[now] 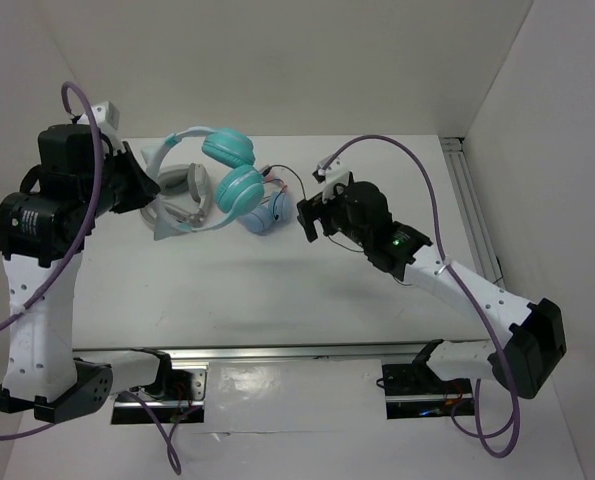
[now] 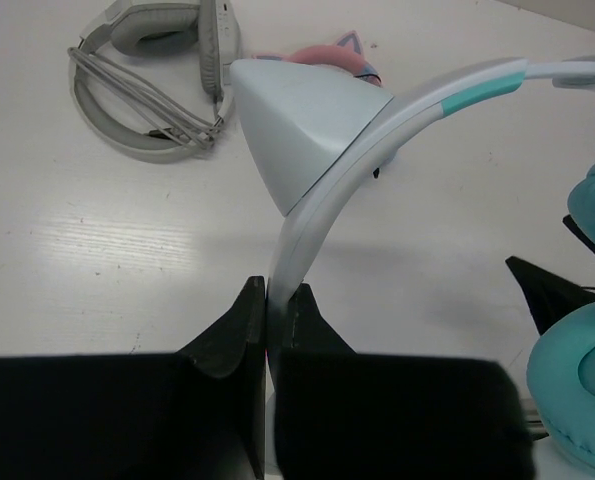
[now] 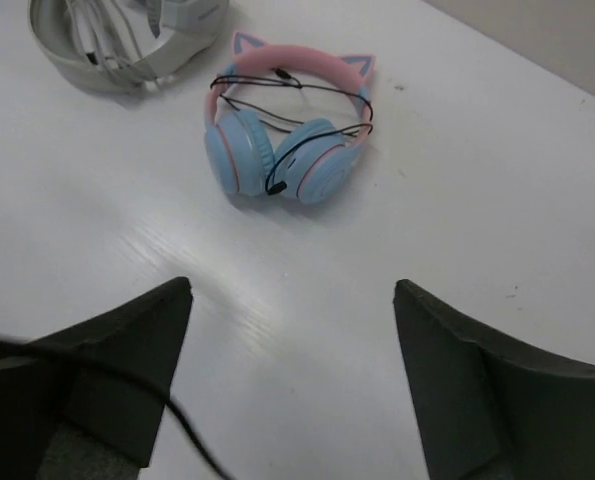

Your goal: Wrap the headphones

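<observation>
Tabletop [image 1: 277,290]: white, walled in white.
Headphones [image 1: 239,187]: teal pair, raised, far left of centre.
Left end effector [image 2: 267,300]: clamped on headband [image 2: 332,190].
Right end effector [image 3: 292,290]: fingers apart, empty.
Cable [image 3: 187,430]: possibly theirs; loose.
Progress: wrapping seems barely begun.

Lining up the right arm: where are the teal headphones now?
Top view, left of centre: the teal headphones are held with their headband clamped in the left pincer, cups between the grey headphones and the pink-banded pair.

Top view looks down from behind; close wrist views share the grey pair [image 2: 162,25].
</observation>
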You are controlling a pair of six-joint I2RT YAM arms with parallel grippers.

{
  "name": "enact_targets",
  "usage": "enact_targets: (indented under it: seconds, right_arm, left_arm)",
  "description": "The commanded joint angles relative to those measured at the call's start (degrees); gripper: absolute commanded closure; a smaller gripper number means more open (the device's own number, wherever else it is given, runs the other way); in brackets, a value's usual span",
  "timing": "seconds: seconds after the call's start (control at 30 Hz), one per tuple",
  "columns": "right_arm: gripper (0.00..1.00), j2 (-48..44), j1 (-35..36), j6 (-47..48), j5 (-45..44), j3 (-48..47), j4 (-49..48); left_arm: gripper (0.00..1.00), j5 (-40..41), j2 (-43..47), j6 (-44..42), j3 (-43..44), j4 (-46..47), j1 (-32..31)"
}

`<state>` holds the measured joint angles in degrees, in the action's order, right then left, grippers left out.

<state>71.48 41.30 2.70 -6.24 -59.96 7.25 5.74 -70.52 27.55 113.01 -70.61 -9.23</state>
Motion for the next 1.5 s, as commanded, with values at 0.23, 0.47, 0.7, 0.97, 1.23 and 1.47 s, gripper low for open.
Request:
enact_targets:
  seconds: [0.23, 0.47, 0.7, 0.97, 1.23, 1.47]
  right_arm:
    - [0.67, -2.04, 0.63, -2.43, -0.97, 1.16, -4.96]
    - [0.71, -9.51, 1.15, -4.81, 9.04, 12.32, -10.49]
    - [0.72, -13.91, 1.15, -10.69, 17.4, 24.18, -21.65]
    - [1.0, -14.71, 1.76, -11.22, 11.26, 24.9, -22.11]
    - [1.0, -20.14, 15.62, -15.17, -25.05, 16.21, -3.49]
    - [1.0, -22.09, 20.92, -17.73, -35.61, 2.15, 12.26]
  left_arm:
    - [1.0, 3.66, 0.65, 1.45, 5.03, 0.21, 0.18]
    - [1.0, 4.36, -0.41, 2.07, 5.03, 0.21, 0.18]
    - [1.0, 6.48, -1.46, 3.12, 6.44, -0.49, 0.18]
    - [1.0, 7.96, -0.93, 3.12, 5.82, -0.49, 0.18]
    - [1.0, 16.06, 1.61, -0.02, -13.38, 9.94, -4.54]
    - [1.0, 28.78, 4.95, -10.57, -34.23, 27.53, -25.28]
